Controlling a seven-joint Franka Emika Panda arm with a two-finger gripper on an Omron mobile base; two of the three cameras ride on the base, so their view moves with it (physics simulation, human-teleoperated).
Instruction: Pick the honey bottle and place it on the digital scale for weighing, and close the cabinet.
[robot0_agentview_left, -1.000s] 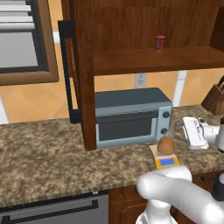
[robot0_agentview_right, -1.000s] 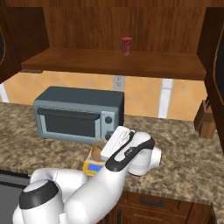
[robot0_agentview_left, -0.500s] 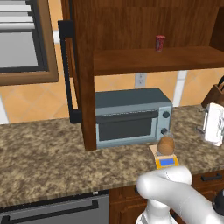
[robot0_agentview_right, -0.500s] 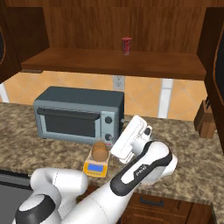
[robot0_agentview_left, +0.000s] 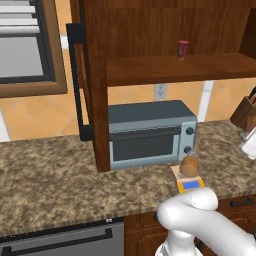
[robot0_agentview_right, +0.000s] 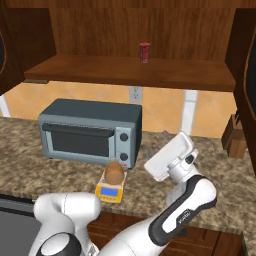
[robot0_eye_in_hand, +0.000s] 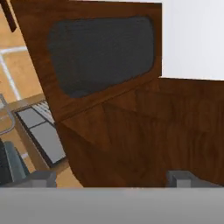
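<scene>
**A:** Where was the hand (robot0_agentview_right: 169, 156), and was it carrying anything?

**B:** In the right base view it was raised above the surface (robot0_agentview_right: 220, 195), to the right of the digital scale (robot0_agentview_right: 111, 190), and tipped upward. In the hand view its two finger tips (robot0_eye_in_hand: 183, 178) stood well apart with nothing between them, so it looked open and empty.

**A:** What did the coming move depend on?

**B:** I judged it to be closing the cabinet (robot0_agentview_right: 130, 30). The left door (robot0_eye_in_hand: 103, 57) filled the hand's own view, straight ahead and above, with its dark inset panel facing the camera. The door's long axis ran vertically, and it stood swung out at the left of the cabinet. So the door lay up and to the left of the hand.

**A:** And the honey bottle (robot0_agentview_right: 114, 171)?

**B:** It sat upright on the digital scale, on the surface just in front of the grey toaster oven (robot0_agentview_right: 90, 131), to the left of the hand and lower. That part of the task looked done.

**A:** Did the views differ?

**B:** Yes. The left base view showed the left door (robot0_agentview_left: 95, 85) open, edge-on, with its long black bar handle (robot0_agentview_left: 77, 82). The right base view showed both doors at its left and right edges, with a small red can (robot0_agentview_right: 144, 51) on the shelf between them. How near the hand was to the left door, I could not tell.
</scene>
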